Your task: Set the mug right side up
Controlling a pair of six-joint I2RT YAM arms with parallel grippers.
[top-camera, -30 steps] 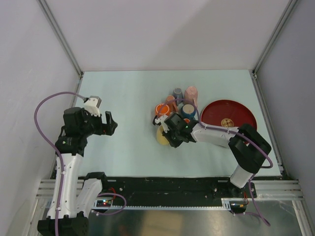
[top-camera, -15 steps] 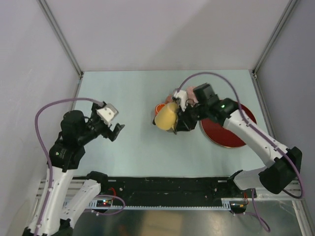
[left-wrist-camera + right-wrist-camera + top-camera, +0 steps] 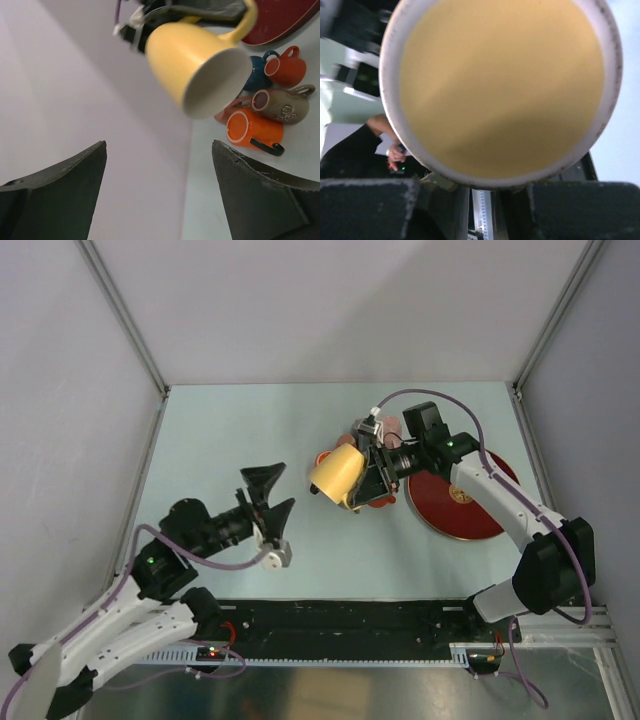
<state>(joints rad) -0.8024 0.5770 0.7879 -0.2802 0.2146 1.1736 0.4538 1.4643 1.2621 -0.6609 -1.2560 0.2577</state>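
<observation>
The yellow mug [image 3: 337, 474] hangs in the air above the table, lying on its side. Its pale mouth [image 3: 216, 82] faces my left gripper, and its flat base [image 3: 500, 85] fills the right wrist view. My right gripper [image 3: 368, 482] [image 3: 480, 192] is shut on the mug's handle [image 3: 246, 20]. My left gripper [image 3: 274, 490] [image 3: 159, 145] is open with nothing between its fingers. It points at the mug from the left and stands a short way off.
Several other mugs lie or stand in a cluster under and behind the held mug: an orange one on its side [image 3: 252, 131], a brown one [image 3: 280, 102], a red-orange one [image 3: 287, 65] and a pink one [image 3: 388, 428]. A dark red plate [image 3: 465, 490] lies right of them.
My right arm has lifted the yellow mug off the table and tipped its mouth leftward. My left arm has swung in from the left edge toward the table's middle, jaws still open.
</observation>
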